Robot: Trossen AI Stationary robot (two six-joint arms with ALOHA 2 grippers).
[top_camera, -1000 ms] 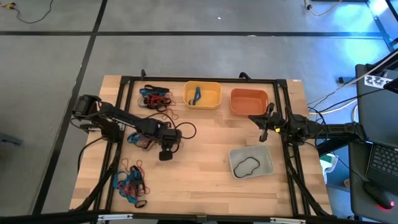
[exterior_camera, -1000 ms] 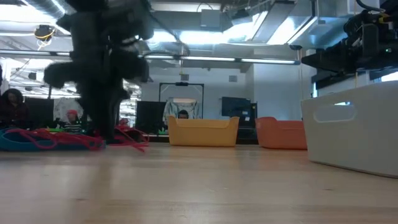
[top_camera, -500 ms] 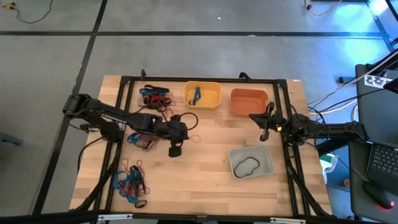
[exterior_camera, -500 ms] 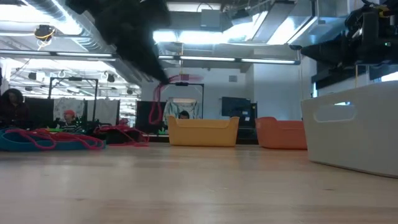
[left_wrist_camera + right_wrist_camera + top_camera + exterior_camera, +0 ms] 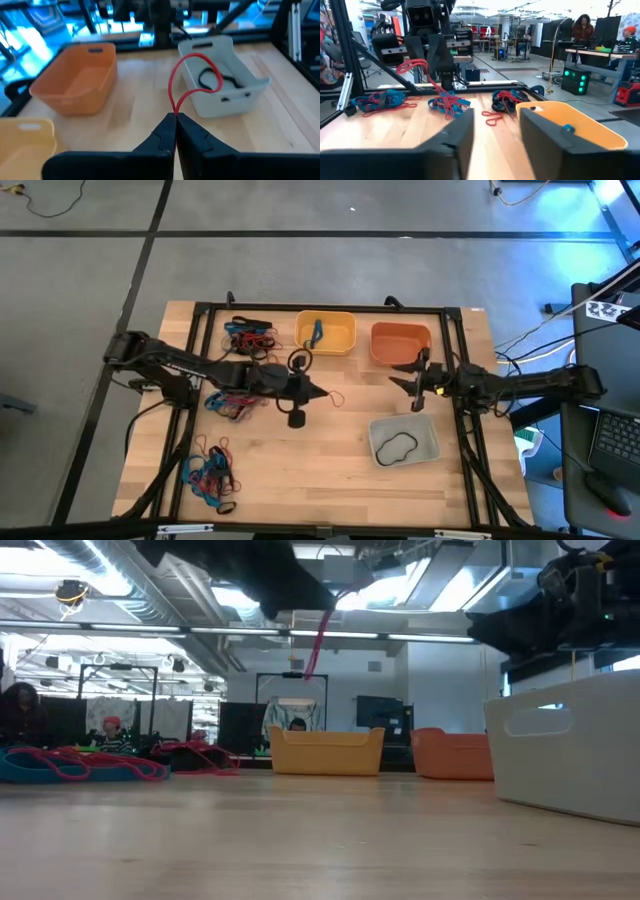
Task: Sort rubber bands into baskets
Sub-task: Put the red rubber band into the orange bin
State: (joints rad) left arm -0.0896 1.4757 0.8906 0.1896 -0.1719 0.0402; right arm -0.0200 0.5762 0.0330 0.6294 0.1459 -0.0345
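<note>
Midway, the left gripper (image 5: 175, 120) pinched a red rubber band (image 5: 192, 75); right gripper (image 5: 492, 125) stood parted, empty. Next: carry to the orange basket (image 5: 75, 77).

The wooden table (image 5: 320, 470) holds three baskets. The yellow basket (image 5: 326, 333) sits at the far edge. The orange basket (image 5: 400, 342) is just beside it, toward the right arm. The grey basket (image 5: 403, 439) is nearer the front, well apart from the yellow one. Three heaps of rubber bands lie on the other side of the yellow basket: one (image 5: 248, 334) just beside it, one (image 5: 230, 404) farther off, one (image 5: 210, 473) farthest, by the front.
</note>
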